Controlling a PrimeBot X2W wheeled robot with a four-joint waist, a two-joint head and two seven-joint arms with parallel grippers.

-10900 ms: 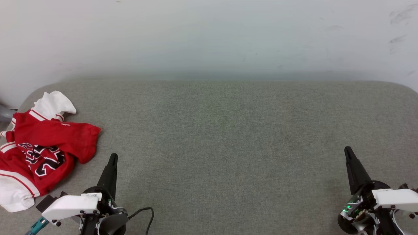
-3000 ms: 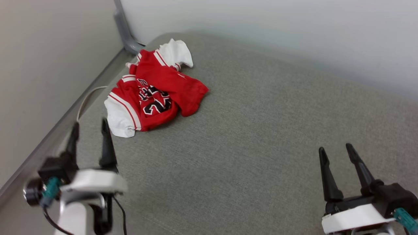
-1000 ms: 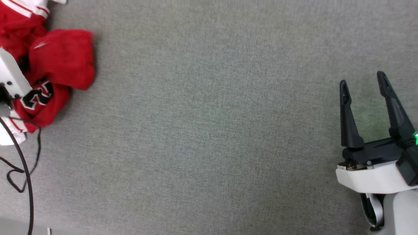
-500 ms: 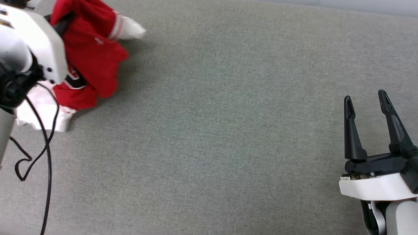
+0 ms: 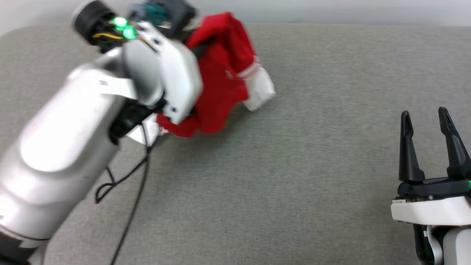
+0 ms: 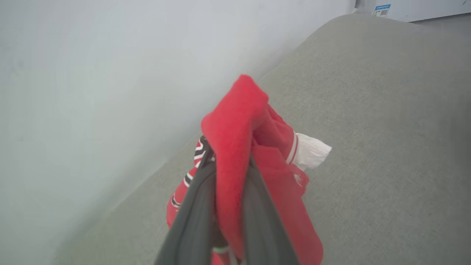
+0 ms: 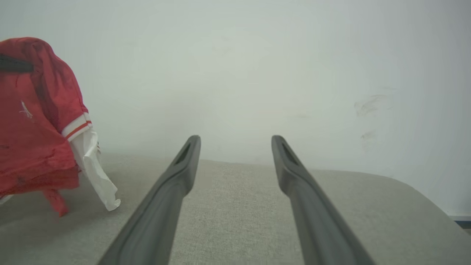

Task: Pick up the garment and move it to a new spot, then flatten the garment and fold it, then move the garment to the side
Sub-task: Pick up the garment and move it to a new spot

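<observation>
Transport phase of the first step: the left gripper (image 6: 230, 158) is clamped on a red fold of the garment (image 5: 220, 73), with the cloth pinched between its two dark fingers (image 6: 191, 213) and bulging above their tips. The garment hangs bunched from this single hold over the far left part of the grey padded surface (image 5: 312, 176), close to the pale wall (image 7: 235, 55). One white sleeve (image 7: 92, 165) with striped trim dangles on the side nearer the middle. The lowest red folds lie at or just above the padding; contact cannot be judged. The right gripper (image 5: 424, 114) rests at the near right with its jaws spread and empty, well apart from the cloth.

Judged from this layout, pickup is complete and relocation is under way; flattening, folding and the final shift aside are not yet begun. The next move calls for carrying the bundle over the open middle of the surface, lowering it and releasing it. Both grippers will then likely be needed to spread it. The black cable (image 5: 128, 206) trailing under the left arm could snag loose fabric.
</observation>
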